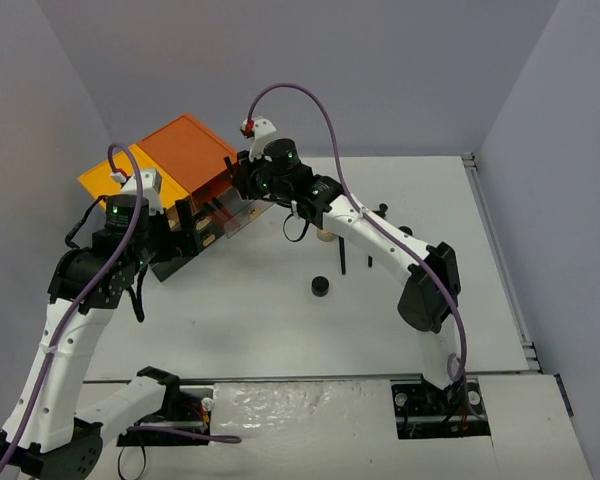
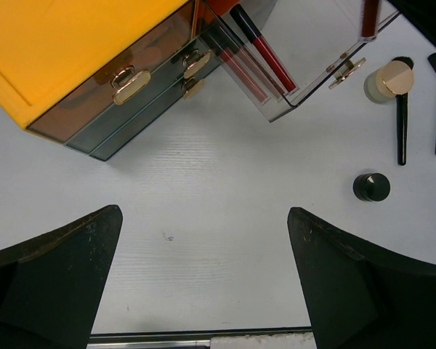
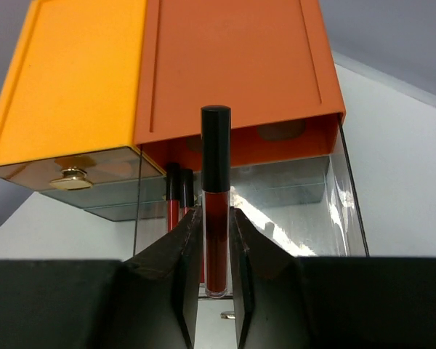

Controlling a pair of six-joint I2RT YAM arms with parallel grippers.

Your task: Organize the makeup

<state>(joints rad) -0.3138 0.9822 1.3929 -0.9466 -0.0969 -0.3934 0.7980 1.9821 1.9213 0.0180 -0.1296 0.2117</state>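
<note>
My right gripper [image 3: 215, 218] is shut on a slim dark red tube with a black cap [image 3: 215, 182]. It holds the tube upright over the pulled-out clear drawer [image 3: 298, 196] of the cabinet; in the top view it is at the drawer [image 1: 238, 187]. Two red tubes [image 3: 176, 196] lie in that drawer, also seen from the left wrist [image 2: 258, 54]. My left gripper [image 2: 203, 240] is open and empty above bare table in front of the cabinet. A gold-lidded jar [image 2: 389, 80], two black brushes [image 2: 401, 120] and a round black compact [image 2: 371, 187] lie on the table to its right.
The orange-and-yellow-topped cabinet [image 1: 175, 160] stands at the back left, its other drawers [image 2: 131, 83] shut. The compact [image 1: 320, 287] sits mid-table; the jar [image 1: 327, 236] and brushes [image 1: 342, 255] lie under the right arm. The table's near edge [image 2: 203, 336] is at the bottom of the left wrist view.
</note>
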